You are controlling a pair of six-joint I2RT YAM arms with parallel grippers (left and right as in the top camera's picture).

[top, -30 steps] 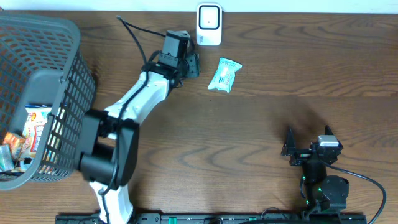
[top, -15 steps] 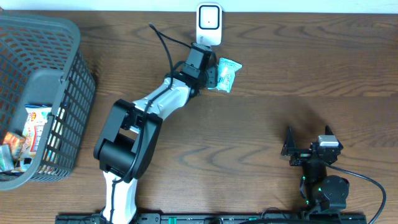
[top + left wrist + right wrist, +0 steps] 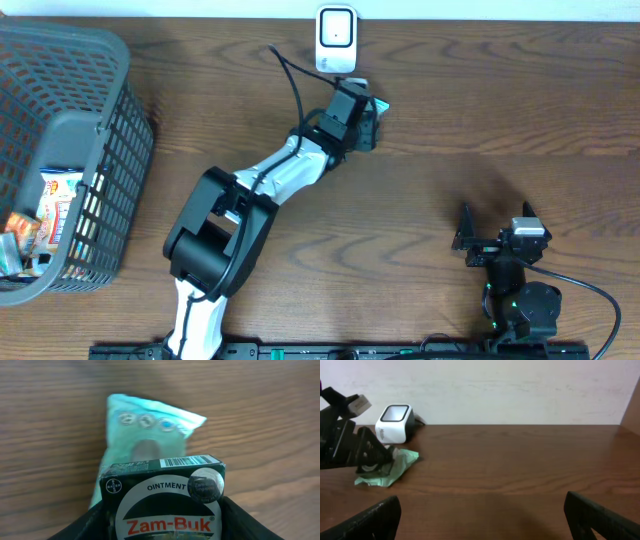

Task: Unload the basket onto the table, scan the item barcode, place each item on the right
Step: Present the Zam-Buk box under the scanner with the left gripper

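Observation:
My left gripper (image 3: 362, 118) is shut on the item, a dark green Zam-Buk ointment box (image 3: 162, 492) whose barcode (image 3: 186, 461) runs along its top edge. It hovers over a mint-green packet (image 3: 145, 430) lying on the table, just below and right of the white scanner (image 3: 336, 40). Overhead, the arm hides most of the packet (image 3: 378, 104). The right wrist view shows the scanner (image 3: 395, 422), the packet (image 3: 390, 471) and the left gripper (image 3: 355, 450) at far left. My right gripper (image 3: 496, 215) rests open at the front right, nothing between its fingers (image 3: 377, 517).
A grey mesh basket (image 3: 110, 150) with several snack packs stands at the left edge. The pale wall (image 3: 520, 390) rises behind the scanner. The left arm's cable (image 3: 290, 75) loops near the scanner.
The left arm has swung right with the box, from left of the scanner to over the green packet. The right arm has not moved.

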